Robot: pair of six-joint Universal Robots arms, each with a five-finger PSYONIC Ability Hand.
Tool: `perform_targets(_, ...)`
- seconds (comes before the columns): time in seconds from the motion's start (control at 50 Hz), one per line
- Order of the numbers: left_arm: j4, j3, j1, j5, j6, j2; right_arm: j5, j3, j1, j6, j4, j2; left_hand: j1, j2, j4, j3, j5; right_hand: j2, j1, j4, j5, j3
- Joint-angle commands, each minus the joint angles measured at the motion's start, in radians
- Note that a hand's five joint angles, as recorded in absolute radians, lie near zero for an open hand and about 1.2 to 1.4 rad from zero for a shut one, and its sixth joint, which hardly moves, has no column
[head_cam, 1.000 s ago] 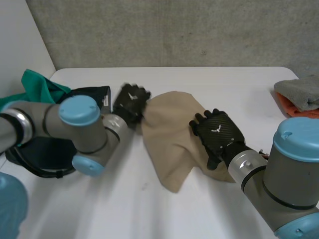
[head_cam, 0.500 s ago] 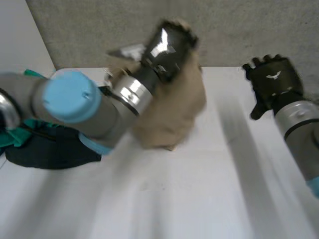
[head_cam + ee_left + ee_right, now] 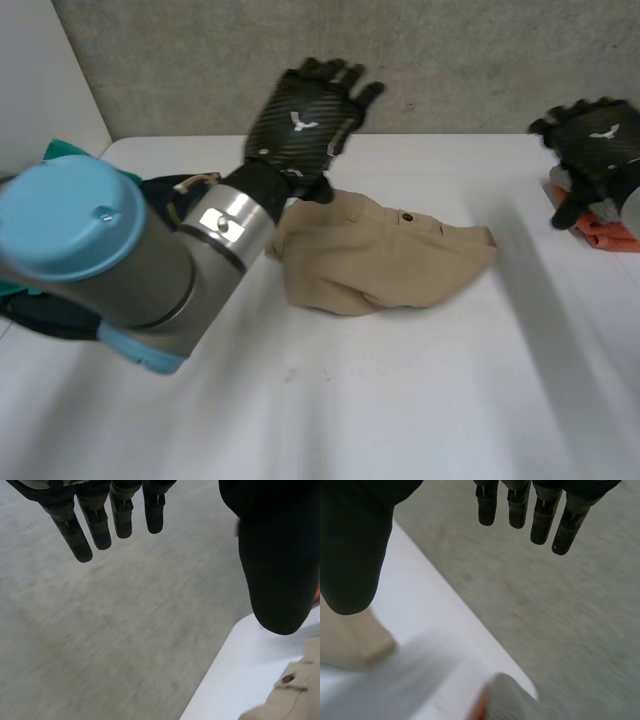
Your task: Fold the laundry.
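A plain tan garment (image 3: 385,262) with one dark button (image 3: 407,216) is lying on the white table (image 3: 400,400). Left of the garment, a black cloth (image 3: 158,188) and a green cloth (image 3: 62,152) are showing; right of it, an orange cloth (image 3: 605,232).

Count: five cloths lying on one table (image 3: 400,400), two hands hovering.
One tan garment (image 3: 385,260) sitting near left hand (image 3: 300,120); one dark cloth (image 3: 165,188) and one teal cloth (image 3: 62,150) lying beside its arm; one grey cloth (image 3: 515,700) and one orange cloth (image 3: 608,233) lying by right hand (image 3: 592,150).

No legible text, white emblem (image 3: 299,123) on left robot hand (image 3: 310,100) and right robot hand (image 3: 590,150), perhaps logos
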State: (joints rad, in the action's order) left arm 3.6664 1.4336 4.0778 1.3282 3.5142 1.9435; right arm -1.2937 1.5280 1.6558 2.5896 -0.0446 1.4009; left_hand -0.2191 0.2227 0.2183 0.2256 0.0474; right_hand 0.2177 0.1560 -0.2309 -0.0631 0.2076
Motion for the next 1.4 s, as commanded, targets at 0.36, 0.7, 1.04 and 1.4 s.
perform_targets(0.36,-0.256,-0.038,-0.066,0.301,0.011,0.144,0.188,-0.285,0.024,-0.307,0.107,-0.378,-0.176,0.173,0.177,0.170,0.174,0.023,0.085,-0.010,-0.003,0.033)
perform_targets(0.7,-0.307,-0.211,-0.073,0.309,0.140,0.324,0.257,-0.427,0.024,-0.276,0.078,-0.688,-1.176,1.173,1.177,1.170,1.173,0.263,0.325,-0.250,-0.243,0.273)
perform_targets(1.04,-0.305,-0.213,-0.069,0.313,0.143,0.022,0.291,-0.378,0.010,-0.085,-0.012,-0.514,-1.177,1.174,1.178,1.171,1.174,1.179,1.240,-1.165,-1.159,1.189)
perform_targets(1.4,-0.333,-0.191,0.021,0.302,0.144,-0.322,0.148,-0.393,-0.019,0.029,0.209,0.142,-1.177,1.174,1.178,1.171,1.174,1.179,1.240,-1.165,-1.159,1.189)
